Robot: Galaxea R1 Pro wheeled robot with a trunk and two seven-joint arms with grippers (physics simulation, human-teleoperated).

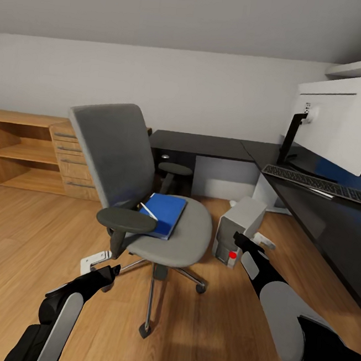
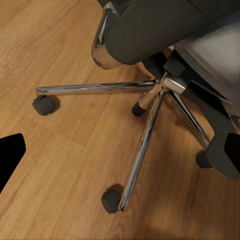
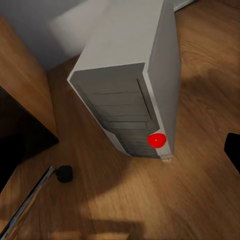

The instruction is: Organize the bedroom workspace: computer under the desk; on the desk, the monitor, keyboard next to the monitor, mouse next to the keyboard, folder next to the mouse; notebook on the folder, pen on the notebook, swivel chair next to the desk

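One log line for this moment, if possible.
blue flat folder: on grey swivel chair | silver tower computer: on floor beside black desk | keyboard: on desk

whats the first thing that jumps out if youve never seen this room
The grey swivel chair in the middle of the wood floor, with a bright blue folder lying on its seat. Just right of it, a small grey computer tower with a red button stands on the floor beside the long black desk. On the desk at the right are a big white-backed monitor and a keyboard in front of it.
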